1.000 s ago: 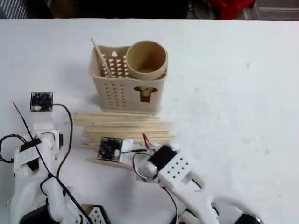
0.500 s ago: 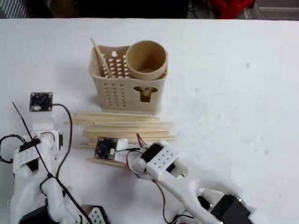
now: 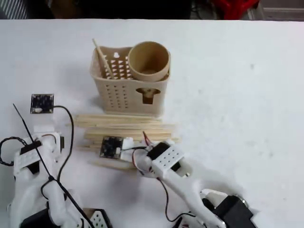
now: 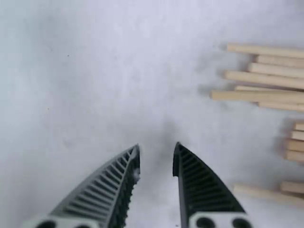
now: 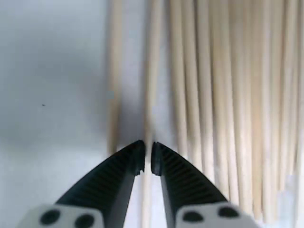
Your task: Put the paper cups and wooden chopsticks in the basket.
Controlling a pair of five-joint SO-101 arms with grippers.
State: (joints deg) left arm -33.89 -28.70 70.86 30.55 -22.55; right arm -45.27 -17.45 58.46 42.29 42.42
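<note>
Right gripper: tips pressed almost together, pinching a single chopstick, low over the table.
Single chopstick: flat on the table, at the edge of the pile, one loose stick just beside.
Wooden chopsticks: flat in a loose row, about parallel, between the basket and the right gripper.
Left gripper: fingers spread, holding nothing, above bare table near the stick ends.
Basket: upright, just behind the pile, walls with holes.
Paper cup: upright inside the basket.
Leaning chopstick: inside the basket beside the cup, tilted, tip above the rim.
</note>
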